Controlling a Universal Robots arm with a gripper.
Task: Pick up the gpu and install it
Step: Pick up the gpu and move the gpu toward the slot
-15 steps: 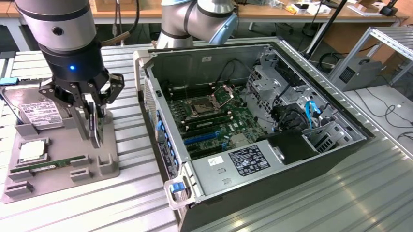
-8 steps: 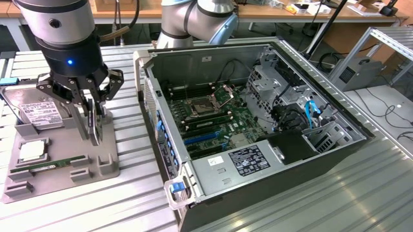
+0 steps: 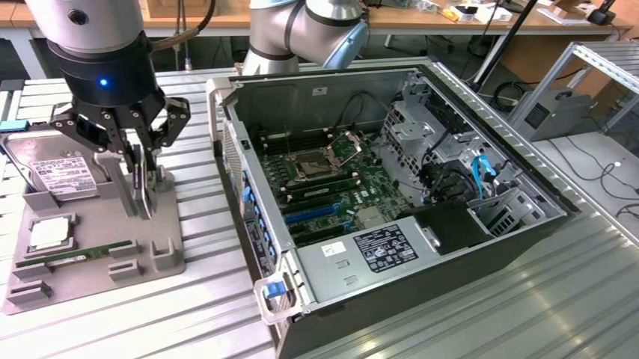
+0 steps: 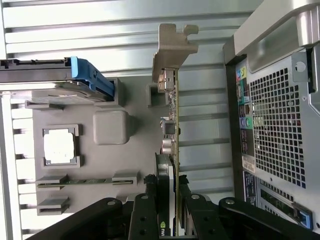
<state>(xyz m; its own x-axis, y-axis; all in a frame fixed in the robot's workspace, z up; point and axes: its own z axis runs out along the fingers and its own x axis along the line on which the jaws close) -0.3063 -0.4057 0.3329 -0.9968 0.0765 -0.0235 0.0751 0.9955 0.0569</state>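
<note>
The gpu [image 3: 144, 187] is a thin black card standing upright, edge-on, over the grey parts holder [image 3: 150, 254] at the exterior view's left. My gripper [image 3: 140, 161] is shut on it from above, one finger on each face. In the wrist view the gpu [image 4: 173, 130] runs away from the fingers [image 4: 145, 210], with its silvery end bracket [image 4: 173, 47] at the far end. I cannot tell whether the card's lower edge is clear of the holder. The open computer case [image 3: 499, 217] lies beside the holder, its motherboard [image 3: 334, 176] and blue slots [image 3: 311, 215] exposed.
On the holder sit a silver hard drive [image 3: 62, 176], a processor chip [image 3: 50, 235] and a green memory stick [image 3: 85, 254]. The case's rear panel [image 4: 275, 125] is close beside the card. Cables and drive cages [image 3: 469, 179] crowd the case's far side.
</note>
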